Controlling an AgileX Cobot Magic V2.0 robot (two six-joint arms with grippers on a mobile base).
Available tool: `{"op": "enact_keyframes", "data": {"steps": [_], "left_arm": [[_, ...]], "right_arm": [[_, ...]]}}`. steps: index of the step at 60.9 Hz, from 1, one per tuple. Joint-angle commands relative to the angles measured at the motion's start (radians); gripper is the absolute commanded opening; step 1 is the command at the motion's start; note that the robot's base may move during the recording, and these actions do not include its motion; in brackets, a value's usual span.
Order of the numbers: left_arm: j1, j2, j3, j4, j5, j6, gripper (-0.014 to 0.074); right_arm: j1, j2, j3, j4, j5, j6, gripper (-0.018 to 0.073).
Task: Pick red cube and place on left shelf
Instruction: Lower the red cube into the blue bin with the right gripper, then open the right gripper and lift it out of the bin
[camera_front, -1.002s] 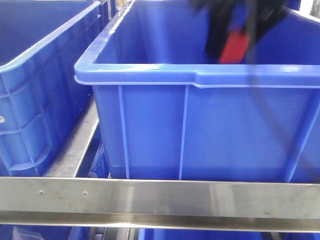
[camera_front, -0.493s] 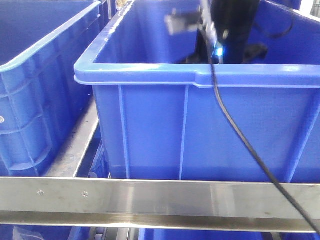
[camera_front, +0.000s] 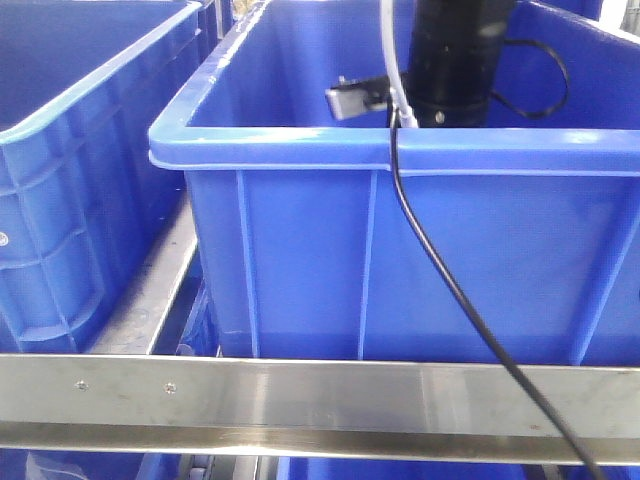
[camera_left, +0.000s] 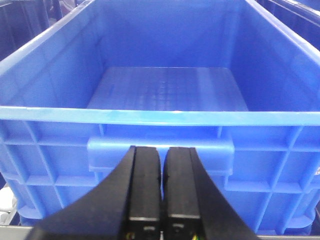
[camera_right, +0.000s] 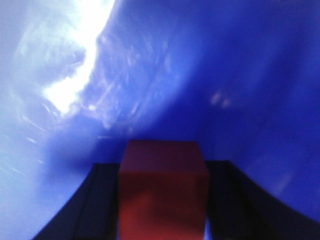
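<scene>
Right claw: the right claw (camera_right: 162, 200) was clenched on the small red cube (camera_right: 163, 190), its two dark fingers (camera_right: 97, 205) pressed against the cube's left and right sides.
Red cube: it sat between those fingers in the right wrist view, in front of a scuffed, glare-lit blue plastic surface; the view was blurred, so whether the cube touched that surface could not be told.
Right arm: in the front view a black cylindrical arm segment (camera_front: 455, 60) reached down from above into the large blue plastic crate (camera_front: 400, 260); its lower end was hidden behind the crate's near rim, so the claw and cube did not show there.
Cables: a black cable (camera_front: 450, 280) hung from the arm over the crate's front wall and down across the rail; a white cable (camera_front: 390, 50) ran beside the arm.
Left claw: the left claw (camera_left: 161, 170) was clenched on nothing, its two black fingers (camera_left: 145, 175) nearly touching, just a thin slit between them.
Left claw's place: it hung outside a blue crate (camera_left: 165, 90), facing the handle recess under that crate's rim.
Left shelf: the brushed stainless steel rack (camera_front: 300, 400) showed its flat front rail across the bottom of the front view, with the crate standing behind it.
Neighbouring crate: a second blue plastic crate (camera_front: 70, 180) stood to the side of the first, a steel strip between them.
</scene>
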Motion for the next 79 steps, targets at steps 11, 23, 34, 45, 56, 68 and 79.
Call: {"op": "enact_keyframes", "data": {"steps": [11, 23, 34, 45, 56, 68, 79], "left_arm": [[-0.001, -0.015, 0.023, -0.005, -0.088, -0.001, 0.0102], [-0.001, -0.015, 0.023, -0.005, -0.088, -0.001, 0.0102], [-0.001, -0.015, 0.023, -0.005, -0.088, -0.001, 0.0102], [-0.001, -0.015, 0.023, -0.005, -0.088, -0.001, 0.0102], [-0.001, -0.015, 0.023, -0.005, -0.088, -0.001, 0.0102], [-0.001, -0.015, 0.023, -0.005, -0.088, -0.001, 0.0102], [-0.001, -0.015, 0.023, -0.005, -0.088, -0.001, 0.0102]], "right_arm": [[0.001, -0.064, -0.119, -0.011, 0.043, -0.008, 0.0607], [0.003, -0.142, -0.123, -0.01, 0.018, -0.008, 0.0601], [0.003, -0.274, -0.064, -0.01, -0.061, -0.008, 0.0442], [0.003, -0.448, 0.052, -0.01, -0.152, -0.008, 0.0179], [0.003, -0.62, 0.208, -0.01, -0.245, -0.009, 0.0038], [0.003, -0.818, 0.394, -0.01, -0.385, -0.009, 0.0039], [0.003, -1.014, 0.59, -0.01, -0.538, -0.009, 0.0039]]}}
